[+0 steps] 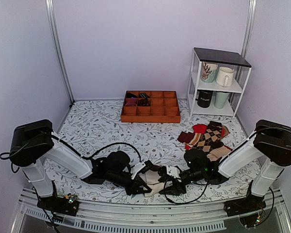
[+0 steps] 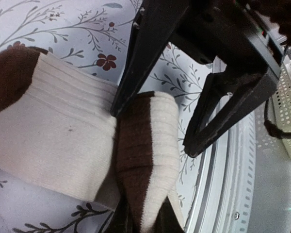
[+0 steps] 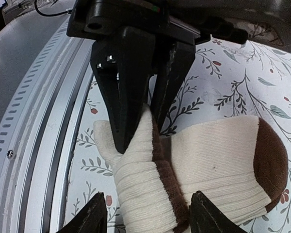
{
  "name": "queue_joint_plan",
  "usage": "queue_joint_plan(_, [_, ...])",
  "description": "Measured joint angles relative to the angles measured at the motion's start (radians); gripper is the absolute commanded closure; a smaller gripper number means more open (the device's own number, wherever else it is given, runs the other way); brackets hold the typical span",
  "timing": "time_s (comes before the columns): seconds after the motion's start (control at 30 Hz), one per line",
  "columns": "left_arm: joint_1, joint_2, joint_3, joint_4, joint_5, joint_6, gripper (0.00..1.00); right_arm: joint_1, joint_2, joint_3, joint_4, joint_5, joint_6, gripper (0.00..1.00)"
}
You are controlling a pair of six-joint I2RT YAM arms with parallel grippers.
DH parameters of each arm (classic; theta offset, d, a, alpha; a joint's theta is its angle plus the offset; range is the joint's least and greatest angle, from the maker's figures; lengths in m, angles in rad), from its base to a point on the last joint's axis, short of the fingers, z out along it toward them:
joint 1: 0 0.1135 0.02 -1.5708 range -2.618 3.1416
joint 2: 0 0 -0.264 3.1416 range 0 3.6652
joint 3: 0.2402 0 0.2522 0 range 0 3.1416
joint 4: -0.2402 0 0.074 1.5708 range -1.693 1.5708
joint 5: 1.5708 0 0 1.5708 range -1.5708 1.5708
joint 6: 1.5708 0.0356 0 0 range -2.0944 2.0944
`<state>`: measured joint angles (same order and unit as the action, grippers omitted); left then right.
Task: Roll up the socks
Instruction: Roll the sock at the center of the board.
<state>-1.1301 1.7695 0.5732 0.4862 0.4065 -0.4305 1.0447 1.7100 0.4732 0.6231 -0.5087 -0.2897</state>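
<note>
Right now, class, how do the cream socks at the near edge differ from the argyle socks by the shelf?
The cream socks are plain with brown bands; the argyle socks carry a diamond pattern. The cream socks are folded over and pinched by the left pincer; the argyle socks lie loose in a heap, untouched. Both rest on the floral tabletop.

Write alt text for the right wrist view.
A cream-and-brown sock, one end folded over, lies on a floral tablecloth. The left gripper pinches the fold; the right gripper has its jaws open astride it.
</note>
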Motion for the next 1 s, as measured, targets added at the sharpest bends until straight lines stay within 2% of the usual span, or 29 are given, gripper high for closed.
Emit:
queue_joint_plan(0.2, [0.001,0.005,0.0,0.008,0.005,0.0,1.0,0.002,0.006,0.02,-0.012,0.0,0.024,0.79])
queue_joint_plan(0.27, [0.001,0.005,0.0,0.008,0.005,0.0,1.0,0.003,0.006,0.029,-0.027,-0.006,0.045,0.84])
queue_joint_plan(0.37, [0.001,0.005,0.0,0.009,0.003,0.0,0.93,0.002,0.008,0.05,-0.065,-0.02,0.071,0.88])
queue_joint_plan(0.4, [0.001,0.004,0.0,0.008,0.001,0.0,0.85,0.0,0.013,0.06,-0.081,-0.027,0.084,0.89])
queue_joint_plan(0.43, [0.001,0.003,0.0,0.007,-0.001,0.0,0.68,-0.003,0.018,0.067,-0.09,-0.034,0.099,0.89])
queue_joint_plan(0.5, [0.001,0.0,0.005,-0.004,-0.012,0.011,0.25,-0.008,0.024,0.078,-0.103,-0.048,0.127,0.9])
queue_joint_plan(0.53, [0.001,-0.003,0.008,-0.009,-0.016,0.016,0.14,-0.008,0.027,0.08,-0.105,-0.052,0.141,0.9])
queue_joint_plan(0.63, [-0.011,-0.041,0.016,-0.015,-0.054,0.049,0.09,-0.007,0.037,0.085,-0.101,-0.065,0.185,0.9])
queue_joint_plan(0.67, [-0.011,-0.055,0.012,-0.02,-0.08,0.065,0.01,-0.005,0.038,0.085,-0.101,-0.068,0.199,0.9])
queue_joint_plan(0.83, [-0.016,-0.198,-0.11,0.011,-0.246,0.175,0.0,-0.013,0.049,0.086,-0.098,-0.098,0.295,0.9])
queue_joint_plan(1.0, [-0.071,-0.391,-0.29,0.236,-0.367,0.332,0.01,-0.039,0.084,0.087,-0.072,-0.143,0.374,0.9])
